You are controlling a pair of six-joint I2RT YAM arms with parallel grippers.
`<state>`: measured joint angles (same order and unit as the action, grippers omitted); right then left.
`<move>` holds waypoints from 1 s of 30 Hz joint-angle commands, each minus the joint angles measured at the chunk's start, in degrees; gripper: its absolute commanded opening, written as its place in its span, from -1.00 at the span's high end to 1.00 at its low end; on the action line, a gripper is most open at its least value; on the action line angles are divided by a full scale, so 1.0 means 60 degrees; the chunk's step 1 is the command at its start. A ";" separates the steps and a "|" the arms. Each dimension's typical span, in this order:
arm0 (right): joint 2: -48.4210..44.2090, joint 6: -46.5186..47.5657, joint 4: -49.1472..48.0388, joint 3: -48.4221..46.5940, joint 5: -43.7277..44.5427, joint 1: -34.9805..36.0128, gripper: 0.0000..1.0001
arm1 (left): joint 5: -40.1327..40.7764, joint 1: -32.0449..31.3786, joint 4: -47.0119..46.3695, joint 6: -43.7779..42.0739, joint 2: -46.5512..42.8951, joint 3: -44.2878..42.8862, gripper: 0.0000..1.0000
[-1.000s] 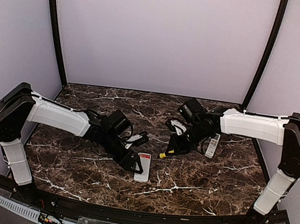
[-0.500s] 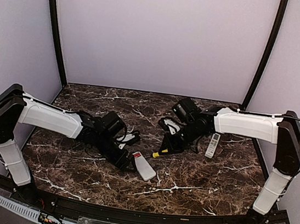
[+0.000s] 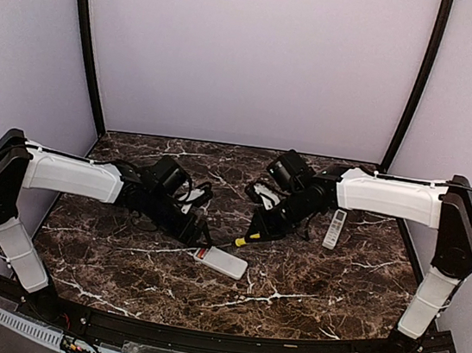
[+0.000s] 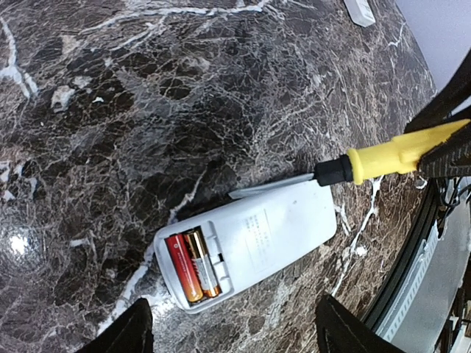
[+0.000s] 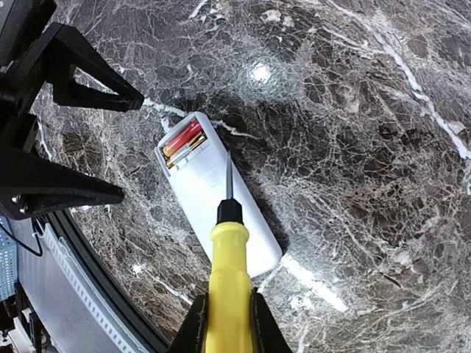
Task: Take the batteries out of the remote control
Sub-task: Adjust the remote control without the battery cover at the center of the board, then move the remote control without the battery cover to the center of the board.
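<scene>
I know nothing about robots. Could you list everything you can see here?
Table: one, dark marble with white veins, under everything.
Remote: one, white, front middle of the table, battery bay uncovered.
Batteries: two, red and gold, side by side in that bay.
Second remote: one, white, right side of the table.
Screwdriver: one, yellow handle, tip over the remote.
Left arm: one, white and black, left side.
Right arm: one, white and black, right side.
Left end effector: black, open, above the remote.
Right end effector: black, shut on the screwdriver.
</scene>
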<state>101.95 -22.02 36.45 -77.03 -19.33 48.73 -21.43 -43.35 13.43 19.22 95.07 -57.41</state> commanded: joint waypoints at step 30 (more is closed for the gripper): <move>-0.1222 -0.0890 0.0427 0.0363 0.1059 0.0126 1.00 | -0.2495 0.0237 -0.1282 0.0443 0.2117 -0.0755 -0.26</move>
<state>96.73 -27.92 37.71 -75.99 -15.77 49.04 -33.17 -41.30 7.79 21.91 106.15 -59.64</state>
